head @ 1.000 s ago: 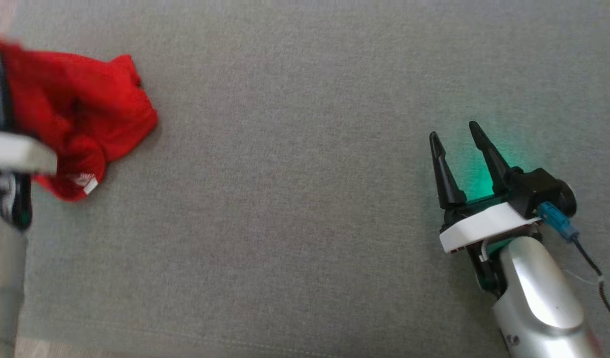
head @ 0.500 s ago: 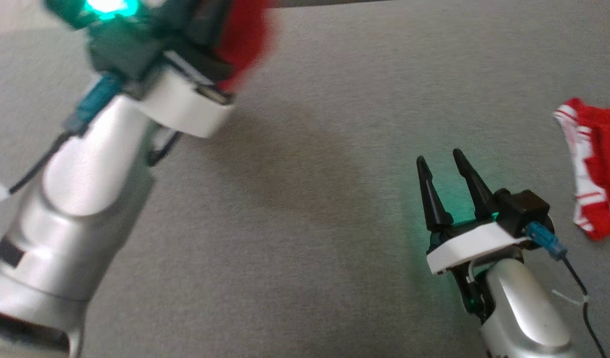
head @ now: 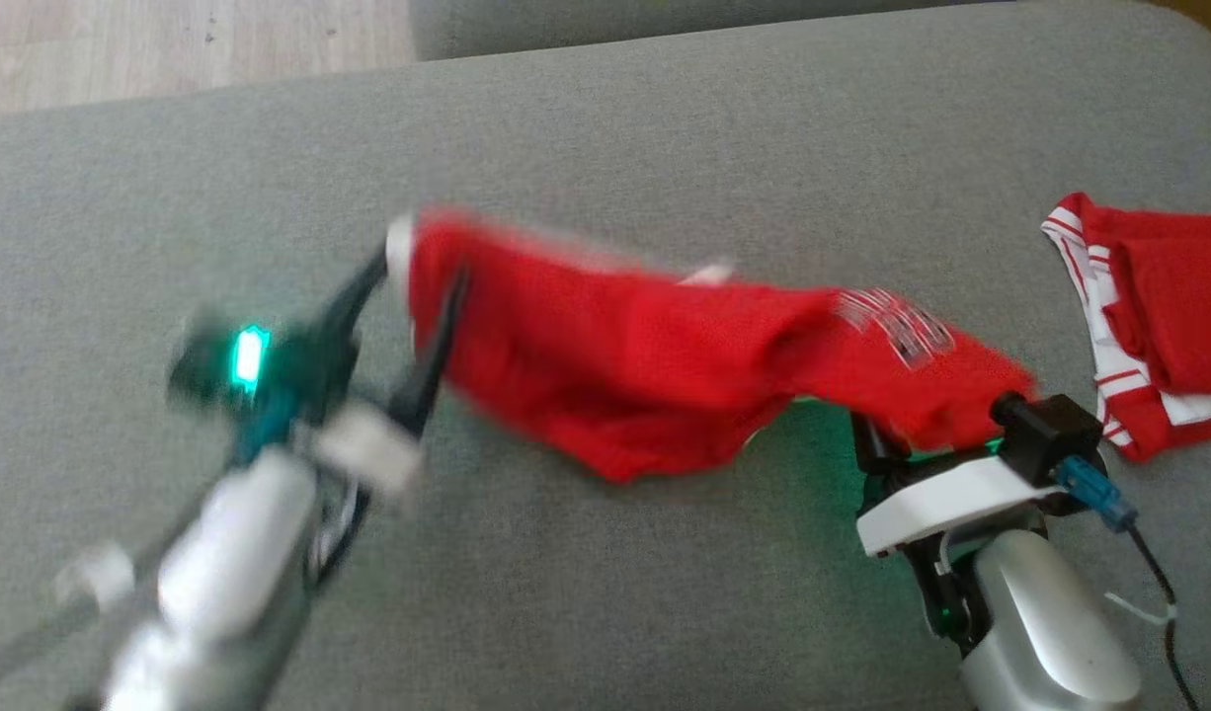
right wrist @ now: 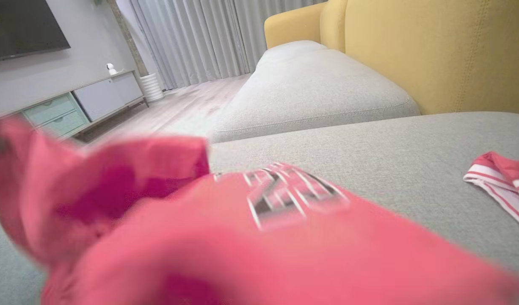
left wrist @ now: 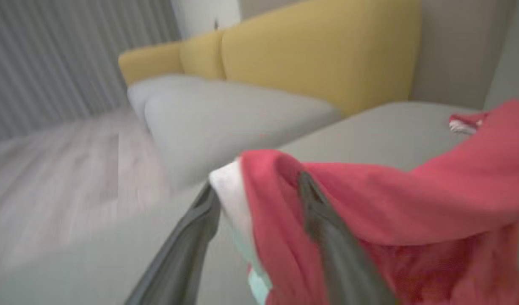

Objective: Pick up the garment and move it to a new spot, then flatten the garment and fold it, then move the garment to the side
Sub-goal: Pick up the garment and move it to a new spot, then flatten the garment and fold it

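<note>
Red jersey cloth, the garment (head: 645,375), hangs stretched in the air above the grey sofa seat (head: 665,118), strung between my two arms across the middle of the head view. My left gripper (head: 418,272), blurred at the left, is letting go of one end: the white-edged hem sits between its two dark fingers (head: 433,341), and from the left wrist view the red cloth (left wrist: 390,203) folds over the right-hand finger (left wrist: 327,228) while the other finger stands bare beside the white edge. A green light glows on that wrist. The garment's far end, printed with white lettering (head: 892,326), is draped over my right gripper (head: 887,446) at the lower right. The cloth covers its fingers, which are open. Its white collar, black camera block and blue connector show just below the fabric. From the right wrist view the red cloth (right wrist: 242,254) lies close before the lens, lettering uppermost. The middle of the garment sags toward the cushion. A second garment (head: 1149,326), red with white stripes, lies flat on the seat at the far right, near my right gripper but apart from it. Beyond the seat rise a yellow backrest (right wrist: 433,55), pale curtains (right wrist: 191,38) and a low cabinet (right wrist: 73,106) on a wooden floor (head: 171,49).
</note>
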